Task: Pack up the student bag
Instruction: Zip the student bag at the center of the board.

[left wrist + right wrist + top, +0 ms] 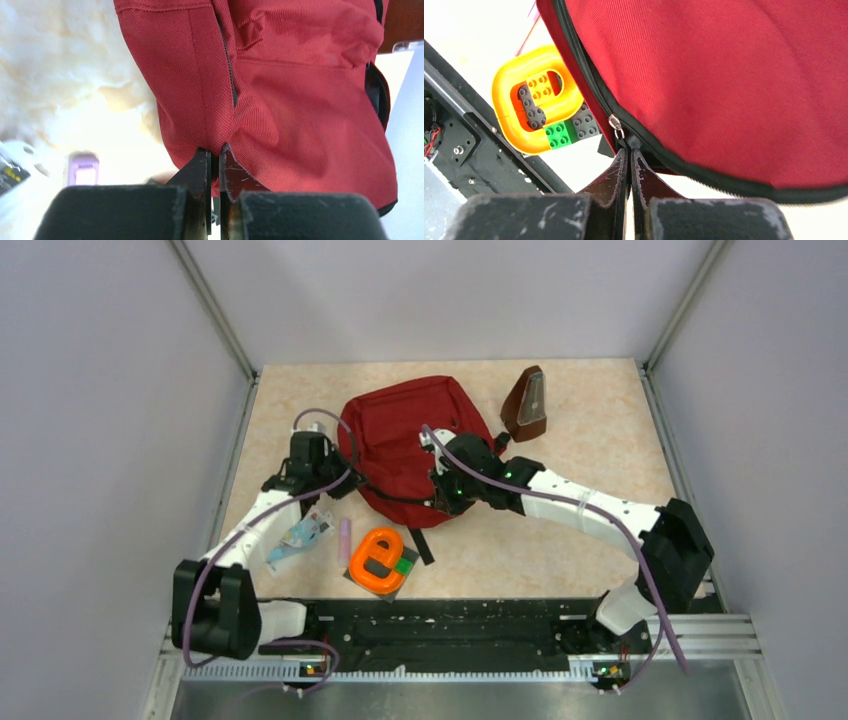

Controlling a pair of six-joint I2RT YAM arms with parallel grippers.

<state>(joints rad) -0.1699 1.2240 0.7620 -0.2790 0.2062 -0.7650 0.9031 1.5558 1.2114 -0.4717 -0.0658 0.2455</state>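
Observation:
The student bag (pixel 415 440) is a dark red backpack lying flat in the middle of the table. My left gripper (pixel 348 483) is at its left edge. In the left wrist view it (pixel 215 152) is shut on a fold of the bag's red fabric (pixel 300 125), just below the black zipper (pixel 231 75). My right gripper (pixel 446 496) is at the bag's near edge. In the right wrist view it (pixel 629 152) is shut on the black zipper pull under the metal ring (pixel 615 124), with the bag (pixel 724 75) above it.
An orange e-shaped toy (pixel 380 560) with Duplo bricks lies near the front, also in the right wrist view (pixel 531 112). A pink stick (pixel 345 538) and a blue-white packet (pixel 300 535) lie left of it. A brown metronome (pixel 527 402) stands at the back right.

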